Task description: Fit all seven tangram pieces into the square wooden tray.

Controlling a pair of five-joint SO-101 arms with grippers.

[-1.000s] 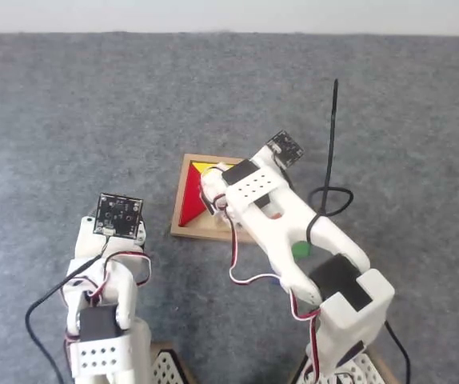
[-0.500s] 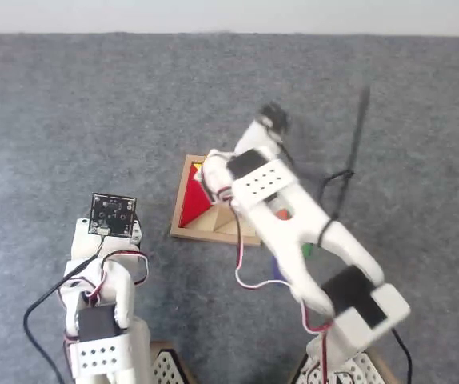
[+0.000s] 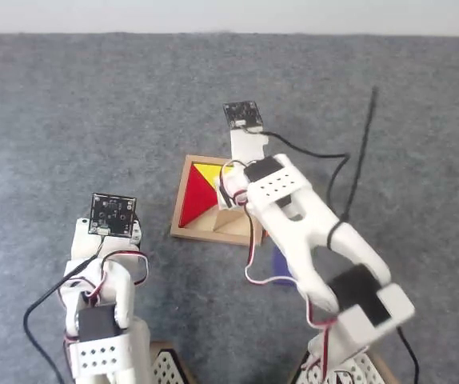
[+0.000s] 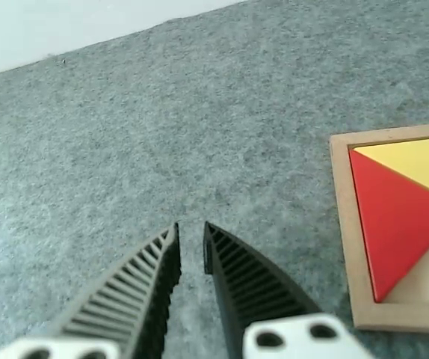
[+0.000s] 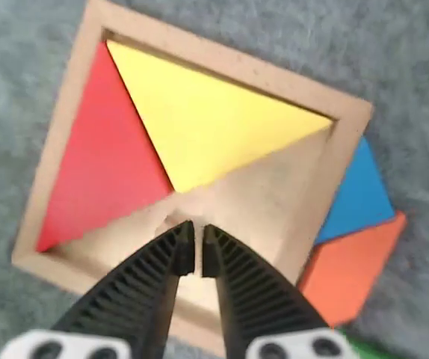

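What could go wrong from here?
1. The blue piece and orange piece lie touching each other, tight against the outer wall of the tray. Gripping one may drag the other or shove the tray.
2. The right gripper hangs shut and empty over the tray's bare floor, beside the yellow triangle and red triangle. Coming down could knock them loose.
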